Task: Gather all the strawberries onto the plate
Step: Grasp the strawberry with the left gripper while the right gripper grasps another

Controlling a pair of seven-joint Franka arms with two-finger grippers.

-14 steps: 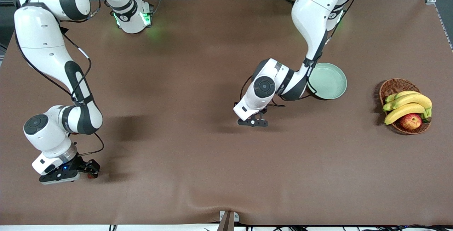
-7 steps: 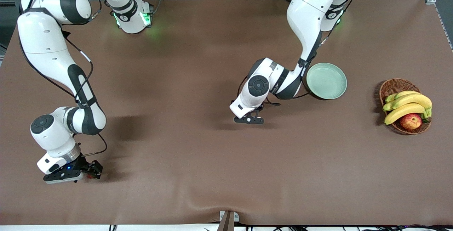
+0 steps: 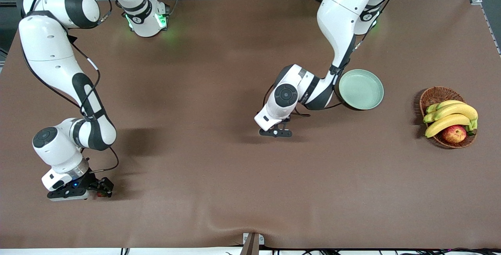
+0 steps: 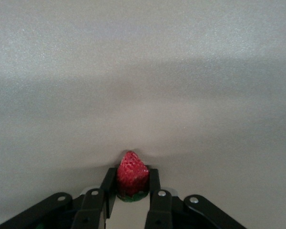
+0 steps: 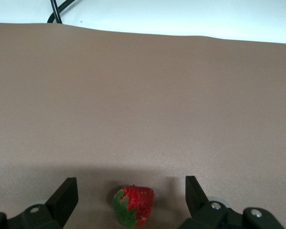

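Left gripper (image 4: 132, 198) clamping a strawberry (image 4: 131, 172) low over the table, near the plate (image 3: 361, 89); right gripper (image 5: 131, 193) straddling, jaws wide, a second strawberry (image 5: 133, 204) lying well apart; thin fingertip hold risking the berry slipping during lifting

Bare cloth (image 3: 203, 161) between the arms. Left arm's elbow (image 3: 313, 90) crowds the plate (image 3: 362, 89) rim; basket (image 3: 448, 116) sits apart toward the left arm's end.
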